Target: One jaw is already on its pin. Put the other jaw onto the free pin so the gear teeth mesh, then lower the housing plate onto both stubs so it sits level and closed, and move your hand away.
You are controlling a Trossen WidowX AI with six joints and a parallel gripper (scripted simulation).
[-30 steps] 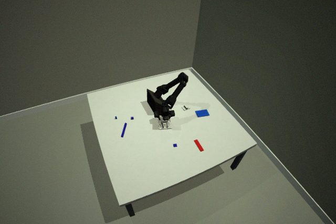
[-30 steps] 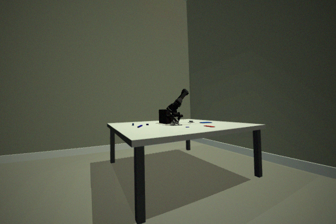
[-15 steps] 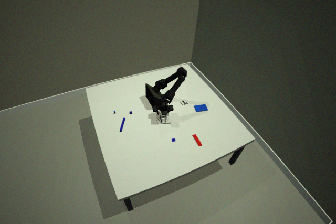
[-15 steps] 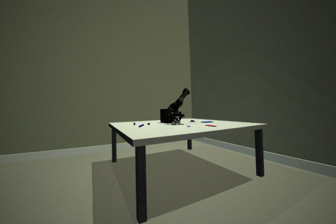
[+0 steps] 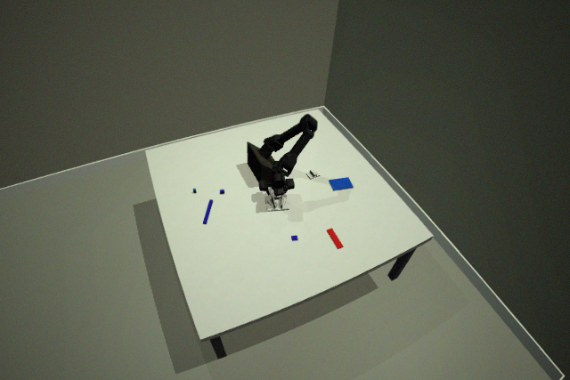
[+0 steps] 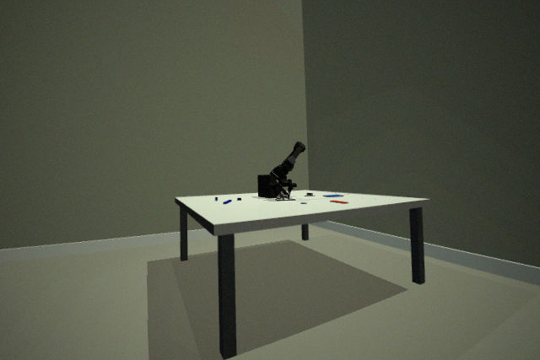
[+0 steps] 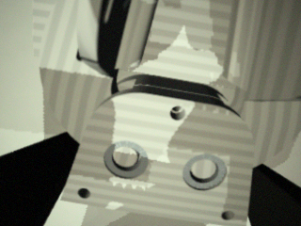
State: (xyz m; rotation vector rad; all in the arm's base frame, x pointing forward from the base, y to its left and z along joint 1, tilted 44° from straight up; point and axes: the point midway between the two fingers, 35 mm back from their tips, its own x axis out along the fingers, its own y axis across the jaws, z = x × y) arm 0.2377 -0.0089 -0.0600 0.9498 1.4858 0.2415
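Note:
The pale housing plate (image 7: 141,110) lies between the two black fingers in the wrist view, with a rounded far edge, two grey-ringed round holes and several small dark holes. My gripper (image 7: 162,153) (image 5: 277,196) (image 6: 284,194) is shut on this plate, its fingertips at the plate's left and right edges. Pale round shapes show inside both rings; I cannot tell whether the stubs are fully through. Beyond the plate, a pale bar (image 7: 135,35) with a dark side and a broad pale part (image 7: 270,47) stick out. The gear teeth and pins are hidden, so meshing cannot be told.
A small black-and-white part (image 5: 313,174) (image 6: 310,194) and a blue plate (image 5: 341,183) (image 6: 332,196) lie right of the arm. A red bar (image 5: 335,238) (image 6: 338,201) and a blue block (image 5: 294,238) lie in front. A blue bar (image 5: 207,211) and two small blue blocks lie left.

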